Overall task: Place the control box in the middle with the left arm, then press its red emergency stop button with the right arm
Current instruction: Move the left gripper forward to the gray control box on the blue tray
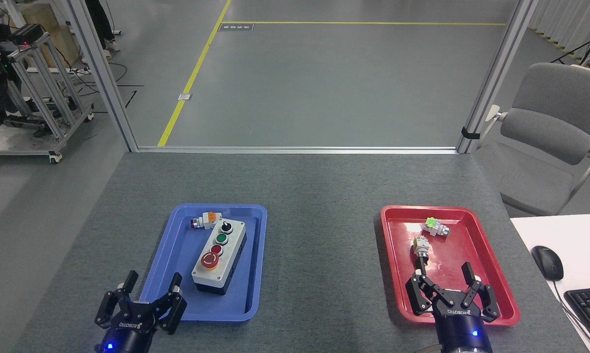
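**Control box seen resting in blue tray as both grippers were held apart**

The control box [220, 258] was pictured lying inside a blue tray [177, 245] on the left half of a grey-covered table [319, 196], its long side angled slightly from near-left to far-right. Its light grey top was turned upward above a black base. Four controls were arranged in a row along it: the red emergency stop button [209, 261] on its yellow ring was set at the near end, followed by a smaller red button, a green one and a black knob at the far end. A small loose switch part [204, 221] was seen just beyond the box's far end, in the same tray.

The left gripper [149, 296] was positioned at the near-left corner of the blue tray, its black fingers spread wide with nothing between them; a blue light was lit on its body. It was kept short of the box, apart from it.

The right gripper [449, 283] was held over the near end of a red tray [491, 274] on the right half of the table, its fingers likewise spread and holding nothing. Two loose switch parts [434, 226] [420, 246] were seen in that tray, farther back than the gripper.

The middle of the table, between the two trays, was shown as bare grey surface. A grey chair [550, 137] was placed beyond the table's right edge, and a mouse [547, 262] and keyboard [589, 304] were laid on a white desk at near right.
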